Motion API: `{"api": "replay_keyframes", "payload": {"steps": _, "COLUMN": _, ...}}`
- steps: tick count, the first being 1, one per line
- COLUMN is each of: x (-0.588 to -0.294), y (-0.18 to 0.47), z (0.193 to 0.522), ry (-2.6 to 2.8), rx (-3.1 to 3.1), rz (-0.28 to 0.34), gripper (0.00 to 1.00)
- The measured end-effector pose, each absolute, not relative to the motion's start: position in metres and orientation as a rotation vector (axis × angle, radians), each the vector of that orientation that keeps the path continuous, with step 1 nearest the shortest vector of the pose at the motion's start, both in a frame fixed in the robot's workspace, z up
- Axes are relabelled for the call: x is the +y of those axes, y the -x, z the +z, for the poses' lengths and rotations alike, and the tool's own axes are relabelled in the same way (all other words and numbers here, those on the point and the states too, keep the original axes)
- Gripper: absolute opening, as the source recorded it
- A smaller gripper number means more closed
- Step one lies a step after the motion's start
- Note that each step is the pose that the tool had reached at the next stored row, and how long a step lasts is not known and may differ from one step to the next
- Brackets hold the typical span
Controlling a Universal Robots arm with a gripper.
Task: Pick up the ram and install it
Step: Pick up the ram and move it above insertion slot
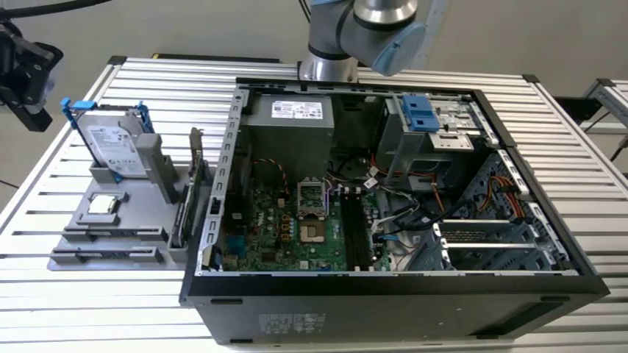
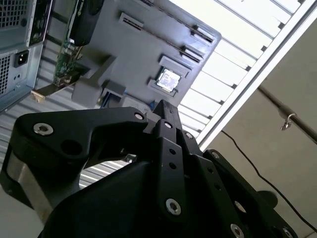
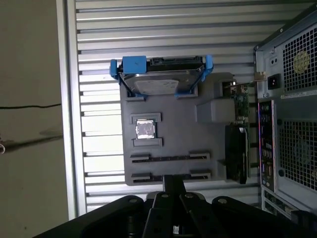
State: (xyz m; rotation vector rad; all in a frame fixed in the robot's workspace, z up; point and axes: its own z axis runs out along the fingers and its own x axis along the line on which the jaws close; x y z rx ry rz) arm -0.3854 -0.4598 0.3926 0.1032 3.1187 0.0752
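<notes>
A grey holder tray (image 1: 147, 187) lies on the table at the exterior view's left, beside the open computer case (image 1: 393, 184). A thin strip standing edge-on in the tray's front slot (image 1: 120, 254) looks like the ram; in the first wrist view that slot (image 3: 153, 176) runs partly behind the gripper. The black memory slots (image 1: 354, 232) lie on the green motherboard (image 1: 284, 228) inside the case. My gripper (image 1: 34, 118) hangs high above the tray's left part, well clear of it, with nothing seen in it. Its black body (image 3: 173, 183) (image 2: 163, 106) crosses both wrist views.
On the tray stand a silver hard drive in a blue frame (image 1: 113, 143), a square processor chip (image 1: 103, 206) and a dark card on edge (image 1: 196, 184). The case holds a power supply (image 1: 290, 121), cables and drive cages (image 1: 490, 243). The table is ribbed aluminium (image 1: 98, 309).
</notes>
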Motion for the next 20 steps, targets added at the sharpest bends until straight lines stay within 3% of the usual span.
{"api": "replay_keyframes", "payload": {"steps": 20, "x": -0.475, "y": 0.387, "z": 0.393, "ry": -0.096, "rx": 3.119, "rz": 0.075, "gripper": 0.0}}
